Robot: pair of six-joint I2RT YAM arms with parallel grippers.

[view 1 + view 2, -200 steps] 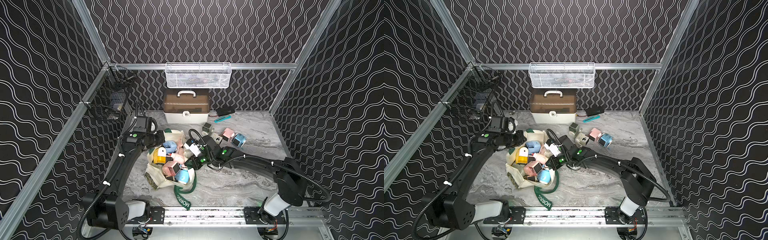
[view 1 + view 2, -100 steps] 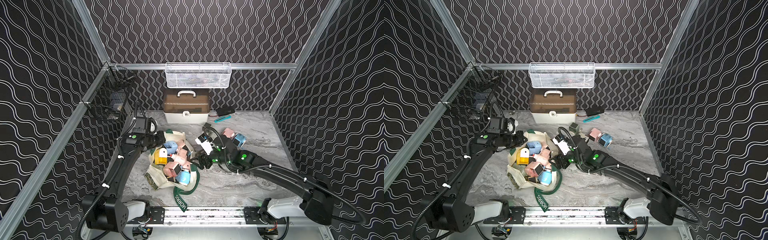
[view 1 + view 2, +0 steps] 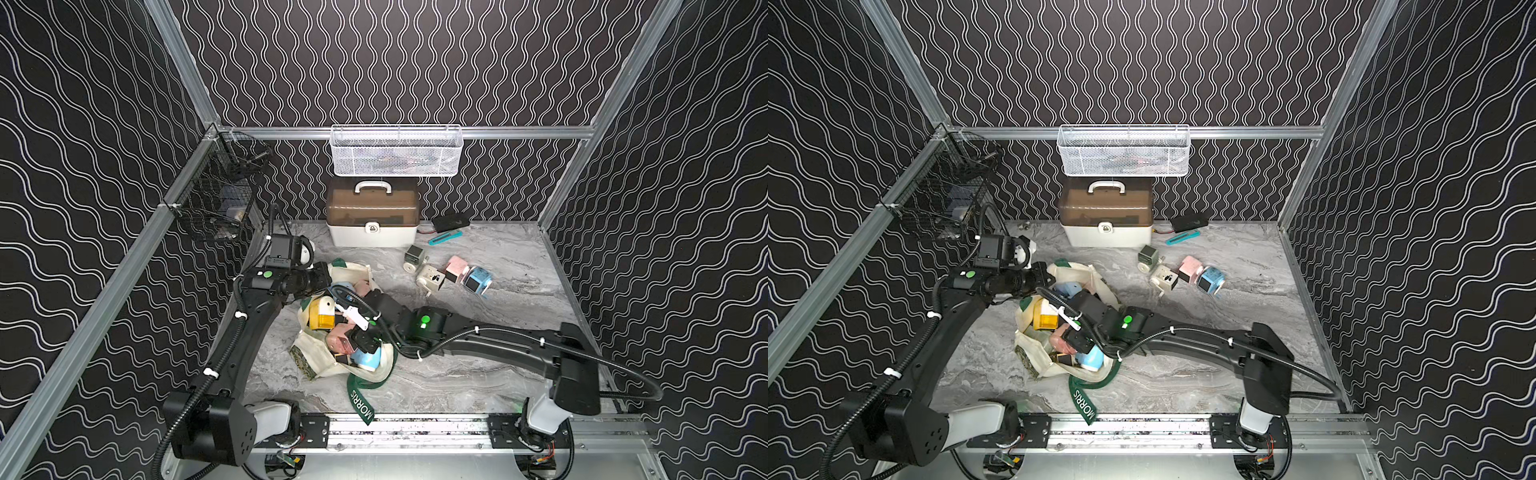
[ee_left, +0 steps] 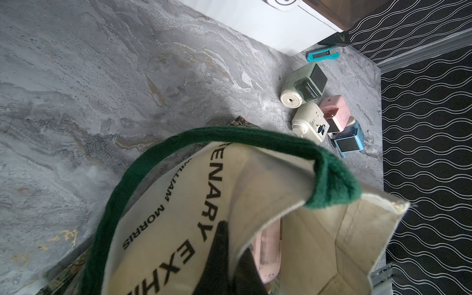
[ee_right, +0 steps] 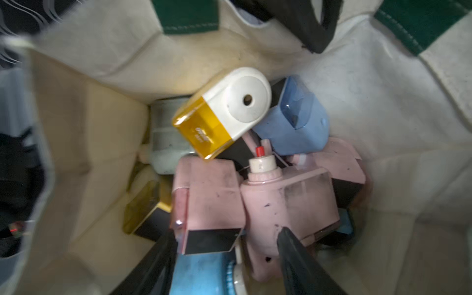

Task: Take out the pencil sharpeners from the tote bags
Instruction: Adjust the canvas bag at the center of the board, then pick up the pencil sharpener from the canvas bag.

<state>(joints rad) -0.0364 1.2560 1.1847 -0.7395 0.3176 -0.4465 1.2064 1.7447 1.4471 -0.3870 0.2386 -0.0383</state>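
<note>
The right gripper [image 5: 227, 255] reaches down into the tote bag [image 5: 383, 127] with its jaws spread. One finger [image 5: 159, 260] lies at the edge of a pink sharpener [image 5: 209, 194] with a dark panel, and the other rests over a second pink sharpener [image 5: 288, 204]. Whether either is squeezed cannot be told. Just beyond them in the bag lie a yellow-and-white sharpener [image 5: 222, 112], whose amber drawer carries small lettering too blurred to read, and a blue sharpener [image 5: 293, 122].

The left gripper [image 4: 229, 252] is pressed together on the bag's canvas rim. Beside it the cloth reads "WILLIAM MORRIS", with the cut-off words "ENARY" and "EXHI" in larger black letters.

In both top views the bag lies on the marbled table [image 3: 457, 395] between the arms, and a green strap [image 3: 360, 405] trailing toward the front rail is lettered "MORRIS". Farther back, outside the bag, four more sit close together: a pale green sharpener [image 3: 414, 257], a cream sharpener [image 3: 430, 279], a third pink sharpener [image 3: 457, 266] and a light blue sharpener [image 3: 478, 282]. Behind them lie a teal stick tool [image 3: 445, 237] and a white case [image 3: 372, 239] with a brown lid
</note>
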